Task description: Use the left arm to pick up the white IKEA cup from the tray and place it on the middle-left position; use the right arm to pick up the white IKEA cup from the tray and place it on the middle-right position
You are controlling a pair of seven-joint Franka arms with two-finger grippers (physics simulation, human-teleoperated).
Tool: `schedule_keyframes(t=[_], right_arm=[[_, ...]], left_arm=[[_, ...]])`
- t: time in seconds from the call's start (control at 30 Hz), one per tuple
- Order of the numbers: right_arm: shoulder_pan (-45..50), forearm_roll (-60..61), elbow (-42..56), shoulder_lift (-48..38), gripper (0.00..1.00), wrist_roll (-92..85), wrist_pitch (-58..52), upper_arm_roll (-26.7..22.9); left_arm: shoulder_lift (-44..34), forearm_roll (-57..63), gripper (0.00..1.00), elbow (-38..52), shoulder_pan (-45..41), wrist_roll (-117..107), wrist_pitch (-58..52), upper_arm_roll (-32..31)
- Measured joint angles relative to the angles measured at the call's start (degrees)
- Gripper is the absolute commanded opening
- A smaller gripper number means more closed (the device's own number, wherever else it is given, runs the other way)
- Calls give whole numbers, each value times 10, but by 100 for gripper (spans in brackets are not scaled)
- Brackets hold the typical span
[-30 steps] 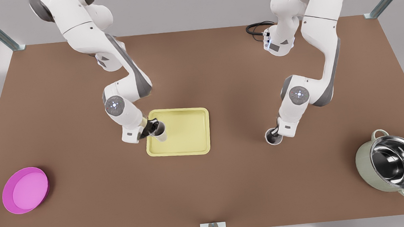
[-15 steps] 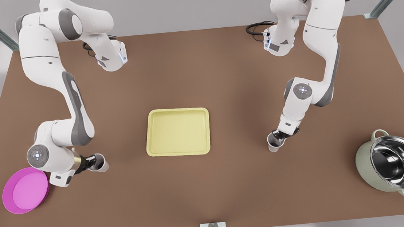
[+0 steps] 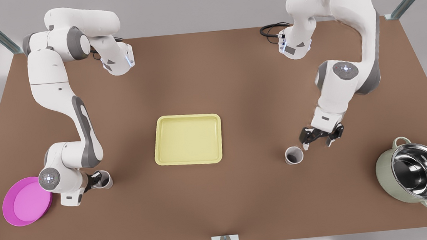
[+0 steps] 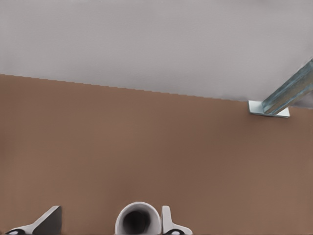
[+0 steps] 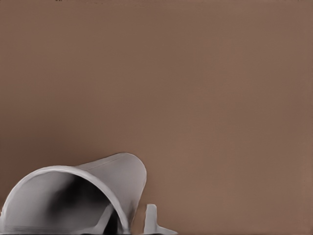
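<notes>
- While the right gripper (image 3: 319, 141) hangs spread and empty, its white cup (image 3: 293, 155) stands just beside its fingertips on the table (image 3: 220, 196), well clear of the tray (image 3: 188, 139): that placing looks done.
- The left gripper (image 3: 96, 180) has its cup (image 3: 105, 179) between the fingers; whether it grips is unclear.
- Next: the left lets go and lifts straight.
- Half a second ago the right held its cup.

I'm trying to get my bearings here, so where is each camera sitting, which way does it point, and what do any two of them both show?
Front view: high, opposite the arms, looking down on the table, tray, both arms, right gripper.
Left wrist view: on the left gripper, facing along the table; fingertips, left cup.
Right wrist view: looks down at the right cup.
Shared: front view shows both cups.
</notes>
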Motion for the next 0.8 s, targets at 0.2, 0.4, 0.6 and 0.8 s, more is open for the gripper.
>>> schedule_keyframes(t=[0.2,0.4,0.6,0.8], right_arm=[[0,2,0,-40,57,-21,-9,1],[9,3,8,-198,100,-15,-137,9],[43,-11,17,-224,100,73,-209,14],[40,-13,17,-224,100,147,-236,11]], left_arm=[[-38,-47,100,98,50,65,-239,23],[-31,-60,100,101,49,121,-332,24],[-31,-61,100,101,47,160,-366,24],[-25,-76,100,104,46,189,-370,22]])
